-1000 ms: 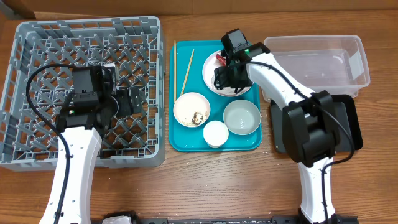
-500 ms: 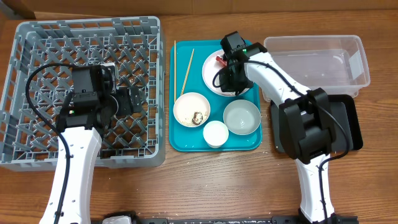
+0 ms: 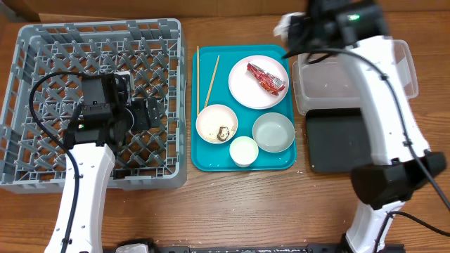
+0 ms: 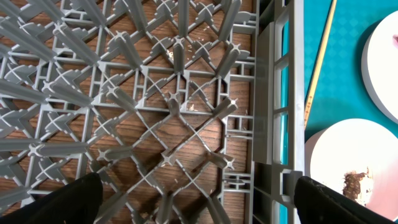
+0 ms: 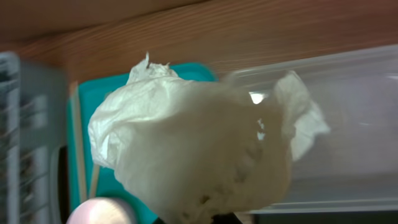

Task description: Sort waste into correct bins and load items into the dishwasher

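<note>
Right claw with napkin near tub

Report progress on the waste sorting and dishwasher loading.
Done: nothing visible; the dish rack holds no dishes. In hand: the right gripper is shut on a crumpled white napkin by the clear tub. To do: the red-and-white wrapper on the plate, the brown lump in the pink bowl, plus blue-grey bowl, cup and chopsticks, all on the teal tray.

Lab: robot arms over wooden table
</note>
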{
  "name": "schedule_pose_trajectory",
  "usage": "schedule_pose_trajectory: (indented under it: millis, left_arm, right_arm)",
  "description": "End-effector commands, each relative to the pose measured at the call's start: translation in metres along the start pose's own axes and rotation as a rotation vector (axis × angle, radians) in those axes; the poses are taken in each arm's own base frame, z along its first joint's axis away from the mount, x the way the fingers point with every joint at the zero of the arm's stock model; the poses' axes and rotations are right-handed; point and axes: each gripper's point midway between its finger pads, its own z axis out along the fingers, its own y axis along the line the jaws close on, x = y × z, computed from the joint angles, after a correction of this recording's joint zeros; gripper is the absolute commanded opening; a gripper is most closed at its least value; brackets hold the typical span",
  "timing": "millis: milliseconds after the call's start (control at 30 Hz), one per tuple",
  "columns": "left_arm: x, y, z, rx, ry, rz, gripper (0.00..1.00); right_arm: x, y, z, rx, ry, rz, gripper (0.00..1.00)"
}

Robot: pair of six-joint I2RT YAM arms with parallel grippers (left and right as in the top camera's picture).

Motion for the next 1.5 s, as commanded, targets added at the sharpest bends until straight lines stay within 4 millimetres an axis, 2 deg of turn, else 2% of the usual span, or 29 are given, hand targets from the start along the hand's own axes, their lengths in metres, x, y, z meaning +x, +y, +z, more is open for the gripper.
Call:
schedule_pose_trajectory:
  millis: [0,33,67,100,167,200,233,400,533,600,767,900,1067,1267,1333,1467]
  left_arm:
    - [-0.004,-0.003,0.0,0.0,-0.006,0.023,1.0]
    - [-0.004,-0.003,0.0,0.0,-0.006,0.023,1.0]
    - [-0.004,-0.003,0.0,0.0,-0.006,0.023,1.0]
    - [-0.004,-0.003,0.0,0.0,-0.006,0.023,1.0]
    - [-0.004,-0.003,0.0,0.0,-0.007,0.023,1.0]
    - [-0.004,-0.003,0.0,0.0,-0.007,0.023,1.0]
    - [-0.004,-0.003,0.0,0.0,-0.006,0.023,1.0]
    - [-0.004,-0.003,0.0,0.0,-0.006,0.023,1.0]
    - [-0.004,-0.003,0.0,0.0,-0.006,0.023,1.0]
    - [-0.004,-0.003,0.0,0.0,-0.006,0.023,1.0]
    - [-0.004,-0.003,0.0,0.001,-0.005,0.023,1.0]
    - [-0.004,-0.003,0.0,0.0,-0.005,0.023,1.0]
    - [-0.003,-0.003,0.0,0.0,-0.004,0.023,1.0]
    - [-0.003,-0.003,0.0,0.0,-0.004,0.023,1.0]
    - [-0.004,-0.003,0.0,0.0,-0.005,0.023,1.0]
    - [-0.003,-0.003,0.0,0.0,-0.004,0.023,1.0]
  right_arm:
    - [0.013,-0.054,0.05,0.146,0.104,0.094,0.04]
    - [0.017,-0.062,0.058,0.159,0.12,0.112,0.04]
    - [0.024,-0.074,0.074,0.181,0.149,0.132,0.06]
    - [0.028,-0.078,0.08,0.188,0.16,0.138,0.16]
    - [0.034,-0.084,0.089,0.196,0.175,0.144,0.82]
    - [0.035,-0.083,0.089,0.19,0.182,0.144,0.93]
    - [0.036,-0.08,0.09,0.169,0.19,0.129,1.0]
    - [0.023,-0.036,0.07,-0.008,0.163,-0.037,1.0]
    - [0.015,0.016,0.061,-0.101,0.081,-0.291,1.0]
    - [0.02,0.045,0.067,-0.125,0.051,-0.452,1.0]
    - [0.036,0.079,0.106,-0.071,0.04,-0.63,1.0]
    - [0.058,0.084,0.145,-0.09,0.118,-0.65,1.0]
    - [0.076,0.072,0.187,-0.078,0.191,-0.66,1.0]
    - [0.082,0.057,0.214,-0.063,0.222,-0.646,1.0]
    - [0.087,0.056,0.222,-0.078,0.242,-0.639,0.96]
    - [0.105,0.06,0.232,-0.15,0.296,-0.621,0.78]
